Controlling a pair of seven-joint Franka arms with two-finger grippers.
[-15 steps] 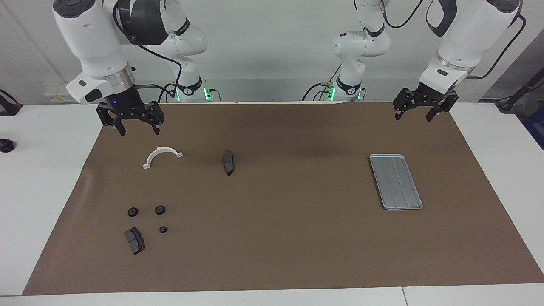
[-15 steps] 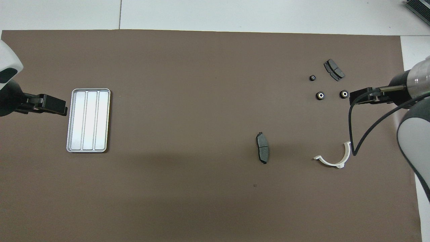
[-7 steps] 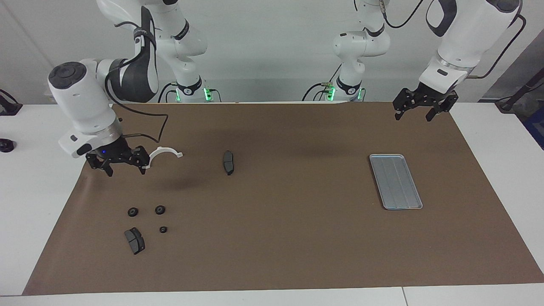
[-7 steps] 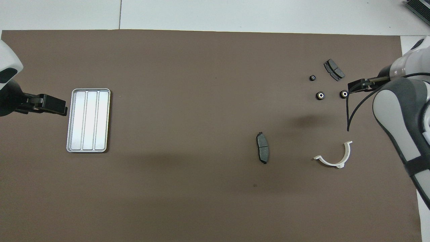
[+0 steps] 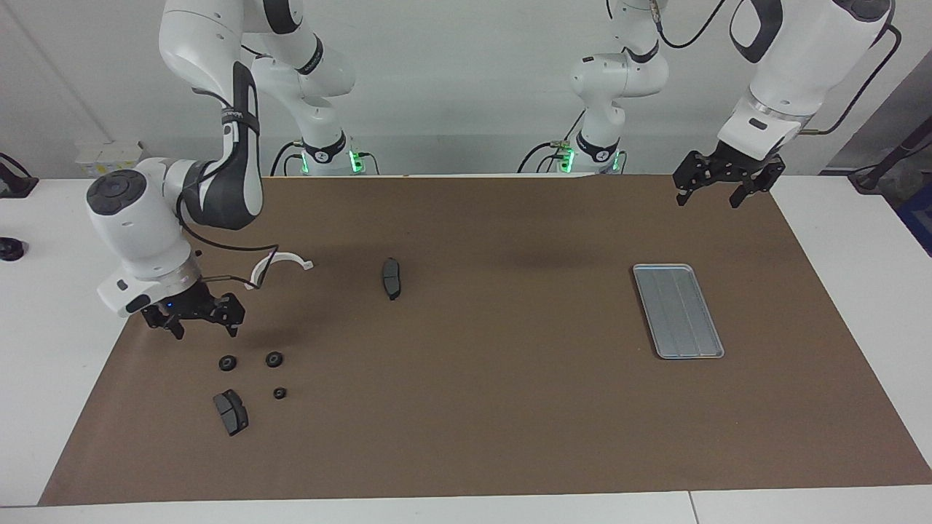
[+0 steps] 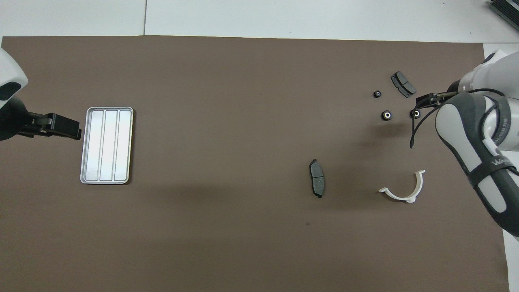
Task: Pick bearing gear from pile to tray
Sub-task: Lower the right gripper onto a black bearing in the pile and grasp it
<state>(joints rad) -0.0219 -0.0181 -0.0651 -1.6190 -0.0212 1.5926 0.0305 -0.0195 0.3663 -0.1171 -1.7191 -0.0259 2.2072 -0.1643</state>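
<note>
- Since a second ago our right gripper has swung down from above the white half-ring and now hangs low with fingers spread and nothing in them, just over the nearest bearing gears.
- Three small gears sit loose on the brown mat, beside a dark brake pad (a second pad lies mid-table).
- Our left gripper waits, released and empty, over the mat near the tray.
- We judge the task barely begun: the tray is empty at the left arm's end, and every gear remains to be carried across.
</note>
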